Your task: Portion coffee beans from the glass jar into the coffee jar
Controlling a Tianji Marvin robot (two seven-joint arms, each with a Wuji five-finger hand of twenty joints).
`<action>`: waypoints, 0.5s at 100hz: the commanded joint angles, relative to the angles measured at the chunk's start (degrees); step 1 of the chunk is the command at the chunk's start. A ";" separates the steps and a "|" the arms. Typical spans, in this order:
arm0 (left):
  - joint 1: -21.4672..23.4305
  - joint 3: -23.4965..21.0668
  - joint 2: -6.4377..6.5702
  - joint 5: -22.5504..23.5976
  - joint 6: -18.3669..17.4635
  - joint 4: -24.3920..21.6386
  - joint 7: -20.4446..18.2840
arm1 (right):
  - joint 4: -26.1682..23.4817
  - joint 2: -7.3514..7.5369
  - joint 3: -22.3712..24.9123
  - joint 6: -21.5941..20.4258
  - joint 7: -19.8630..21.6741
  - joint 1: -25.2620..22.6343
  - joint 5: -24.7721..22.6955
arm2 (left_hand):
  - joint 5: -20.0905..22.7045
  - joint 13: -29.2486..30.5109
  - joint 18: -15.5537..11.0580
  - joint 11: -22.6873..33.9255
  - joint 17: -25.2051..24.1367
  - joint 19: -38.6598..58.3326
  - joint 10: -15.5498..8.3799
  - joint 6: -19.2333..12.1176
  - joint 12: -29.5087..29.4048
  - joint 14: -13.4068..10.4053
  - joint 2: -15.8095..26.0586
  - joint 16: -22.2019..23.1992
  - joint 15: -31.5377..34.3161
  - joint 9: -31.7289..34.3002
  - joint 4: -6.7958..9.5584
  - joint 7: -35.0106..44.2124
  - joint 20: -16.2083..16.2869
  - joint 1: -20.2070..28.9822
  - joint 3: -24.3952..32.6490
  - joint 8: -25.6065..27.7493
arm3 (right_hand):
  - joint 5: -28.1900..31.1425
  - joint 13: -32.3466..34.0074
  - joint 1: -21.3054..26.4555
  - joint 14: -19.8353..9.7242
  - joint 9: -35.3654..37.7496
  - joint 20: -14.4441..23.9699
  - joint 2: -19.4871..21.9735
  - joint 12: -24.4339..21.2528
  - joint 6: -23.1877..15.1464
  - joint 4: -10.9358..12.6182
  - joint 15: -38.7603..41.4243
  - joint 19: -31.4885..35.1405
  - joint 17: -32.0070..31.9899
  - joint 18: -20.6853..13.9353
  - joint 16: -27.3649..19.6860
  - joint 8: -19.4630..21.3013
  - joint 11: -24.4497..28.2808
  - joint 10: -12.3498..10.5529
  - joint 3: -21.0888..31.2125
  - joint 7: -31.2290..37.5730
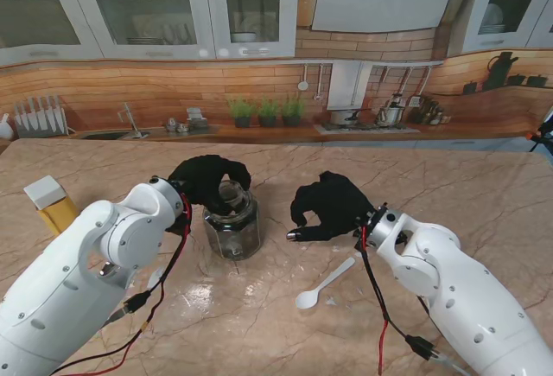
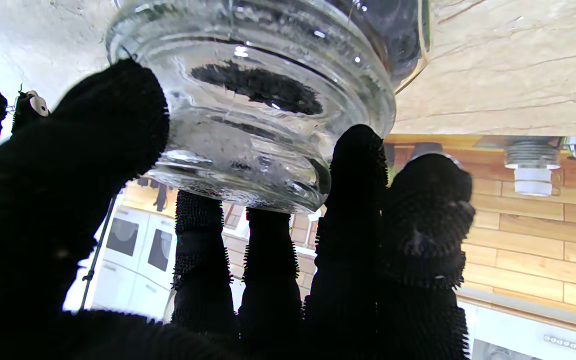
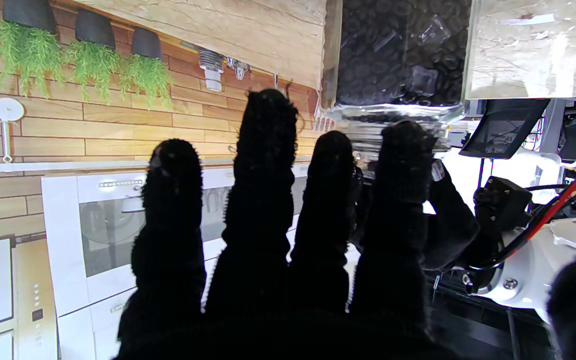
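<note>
Left robot hand [image 1: 210, 182] sits on top of the glass jar [image 1: 232, 231], fingers [image 2: 353, 165] wrapped round its glass lid [image 2: 253, 110]. Jar stands mid worktop [image 1: 259, 324], beans visible inside. Right robot hand [image 1: 330, 207] is spread, holding nothing, just right of jar. White spoon [image 1: 324, 284] lies nearer to me. I judge step = opening jar; next, lift lid straight off w/o tipping. Coffee jar: under left hand.

Black-gloved right hand [image 3: 288, 280] with four fingers [image 3: 267, 150] raised and slightly apart, holding nothing, glass jar [image 3: 398, 60] packed with dark coffee beans [image 3: 393, 45] beyond them, left hand [image 3: 448, 220] gripped its lid end.
</note>
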 commanded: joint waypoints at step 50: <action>1.72 -0.60 0.47 2.75 -3.72 -0.06 -0.18 | -0.07 -0.20 0.10 0.31 -0.09 -0.28 -0.05 | -4.16 -20.22 10.32 -5.01 -21.22 -8.77 -0.49 2.29 -7.39 1.49 11.14 -12.73 -12.25 -16.07 0.02 -7.85 7.35 -7.90 -6.46 -4.14 | 1.38 1.80 1.91 -1.48 1.19 -0.44 -0.21 0.53 -1.54 0.88 0.56 0.58 -0.04 -0.42 -0.21 -0.32 1.80 -1.26 -0.16 1.97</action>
